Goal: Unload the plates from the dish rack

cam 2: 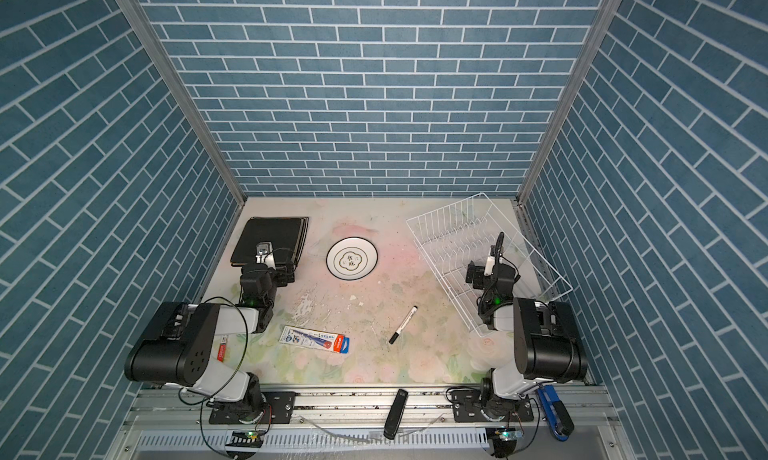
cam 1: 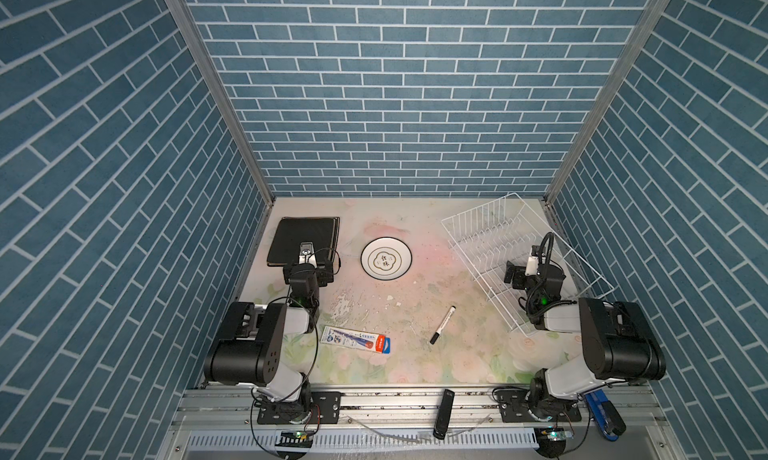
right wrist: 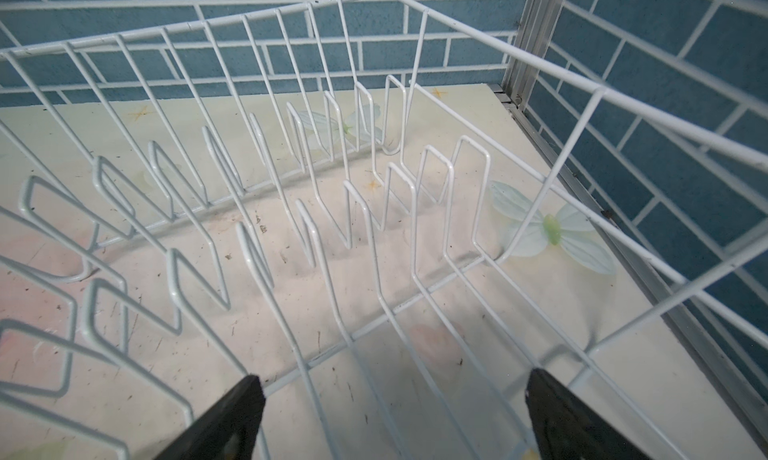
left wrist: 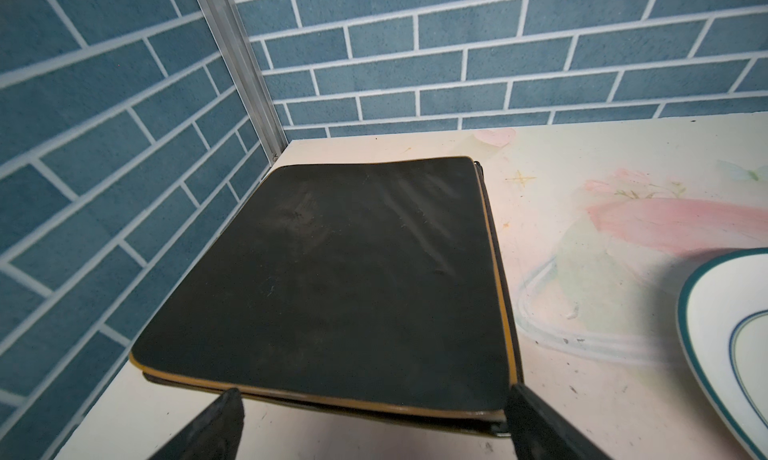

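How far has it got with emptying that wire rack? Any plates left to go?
Done: the rack shows only bare wires, no plate in it. A stack of square plates lies flat at the far left, a round plate beside it, apart. In hand: nothing; the left pincer is open at the stack's near edge, the right pincer open over the rack. Left: apparently nothing to unload.

Three walls papered in a blue brick pattern with white mortar lines close in the space: a back wall [cam 1: 407, 83], a left side wall [cam 1: 83, 187] and a right side wall [cam 1: 706, 187]. Silver aluminium corner posts [cam 1: 219, 92] run down where they meet. The pale tabletop [cam 1: 415, 354], printed with pastel pink and green flowers, is scuffed and speckled near its middle. A slotted aluminium rail [cam 1: 395, 400] borders its near edge. The light is even, with soft shadows.
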Robot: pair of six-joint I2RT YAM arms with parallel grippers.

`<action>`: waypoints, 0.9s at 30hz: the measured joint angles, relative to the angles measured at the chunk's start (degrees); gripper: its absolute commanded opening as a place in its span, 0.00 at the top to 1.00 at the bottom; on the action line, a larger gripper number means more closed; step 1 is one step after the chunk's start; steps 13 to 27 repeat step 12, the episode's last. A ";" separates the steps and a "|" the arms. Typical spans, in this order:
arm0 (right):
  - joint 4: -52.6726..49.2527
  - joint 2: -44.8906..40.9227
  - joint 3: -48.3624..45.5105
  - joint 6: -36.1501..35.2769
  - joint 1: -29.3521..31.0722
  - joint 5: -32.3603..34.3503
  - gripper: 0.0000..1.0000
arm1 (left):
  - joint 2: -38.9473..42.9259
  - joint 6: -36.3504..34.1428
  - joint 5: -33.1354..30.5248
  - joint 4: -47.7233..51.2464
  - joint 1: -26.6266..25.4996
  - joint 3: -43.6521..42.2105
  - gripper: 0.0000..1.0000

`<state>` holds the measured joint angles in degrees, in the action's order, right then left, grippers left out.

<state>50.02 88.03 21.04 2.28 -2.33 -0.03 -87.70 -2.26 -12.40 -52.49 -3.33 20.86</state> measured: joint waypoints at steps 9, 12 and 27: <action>-0.46 0.00 0.00 0.00 0.00 0.00 0.01 | 0.00 0.04 0.00 0.02 0.00 0.00 0.00; -0.70 0.02 0.00 0.00 0.00 0.00 0.01 | 0.00 0.07 0.00 0.02 0.00 0.00 0.00; -0.70 0.02 0.00 0.00 0.00 0.00 0.01 | 0.00 0.07 0.00 0.02 0.00 0.00 0.00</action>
